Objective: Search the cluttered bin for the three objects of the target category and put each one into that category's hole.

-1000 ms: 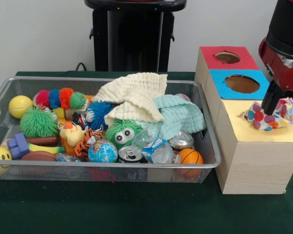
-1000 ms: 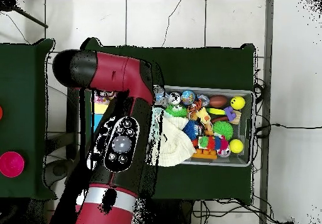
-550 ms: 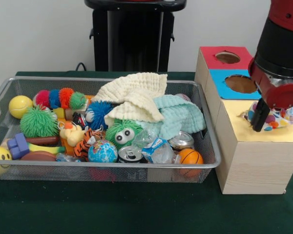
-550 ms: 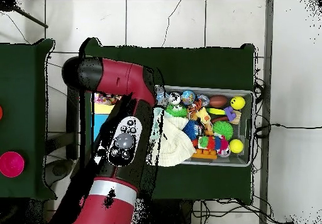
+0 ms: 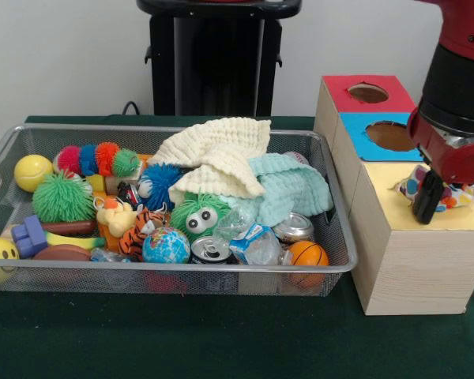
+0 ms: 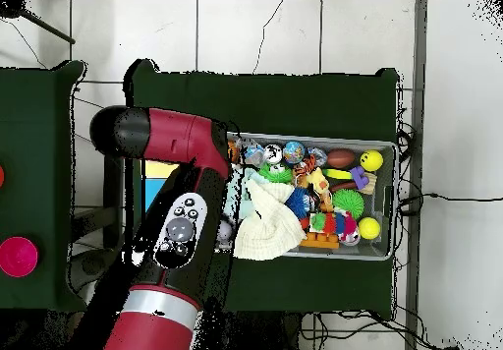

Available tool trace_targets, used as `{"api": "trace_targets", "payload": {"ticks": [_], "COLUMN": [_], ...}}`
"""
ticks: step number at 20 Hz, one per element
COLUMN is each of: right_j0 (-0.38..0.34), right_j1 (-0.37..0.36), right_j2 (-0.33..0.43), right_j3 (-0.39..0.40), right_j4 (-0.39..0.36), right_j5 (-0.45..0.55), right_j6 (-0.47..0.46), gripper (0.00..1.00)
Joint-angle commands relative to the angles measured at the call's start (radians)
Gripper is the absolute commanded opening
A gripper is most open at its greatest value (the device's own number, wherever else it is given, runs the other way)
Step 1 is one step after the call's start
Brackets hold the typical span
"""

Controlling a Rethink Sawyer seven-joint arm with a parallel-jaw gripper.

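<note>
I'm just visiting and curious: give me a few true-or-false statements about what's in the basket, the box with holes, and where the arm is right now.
1. The gripper is over the yellow panel of the box. True.
2. A spotted cloth lies in the basket. False: it sits on the yellow panel beside the gripper, outside the basket.
3. The box's red panel and blue panel each have a round hole. True.
4. The cream cloth lies under all the toys. False: it lies on top of the pile, next to a mint cloth.
5. A small globe ball sits near the basket's front wall. True.
</note>
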Motion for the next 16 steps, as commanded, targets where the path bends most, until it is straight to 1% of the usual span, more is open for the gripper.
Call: {"api": "trace_targets", "payload": {"ticks": [1, 4, 10, 12, 16], "right_j0": [0.077, 0.085, 0.096, 0.087, 0.057], "right_j1": [0.019, -0.013, 0.007, 0.006, -0.002], "right_j2": [0.121, 0.126, 0.096, 0.097, 0.106], "right_j3": [0.225, 0.260, 0.213, 0.220, 0.249], "right_j4": [0.054, 0.065, 0.085, 0.086, 0.070], "right_j5": [-0.031, -0.023, 0.029, 0.018, -0.018], "right_j6": [0.209, 0.193, 0.217, 0.201, 0.139], "gripper": [0.00, 0.00, 0.00, 0.00, 0.00]}}
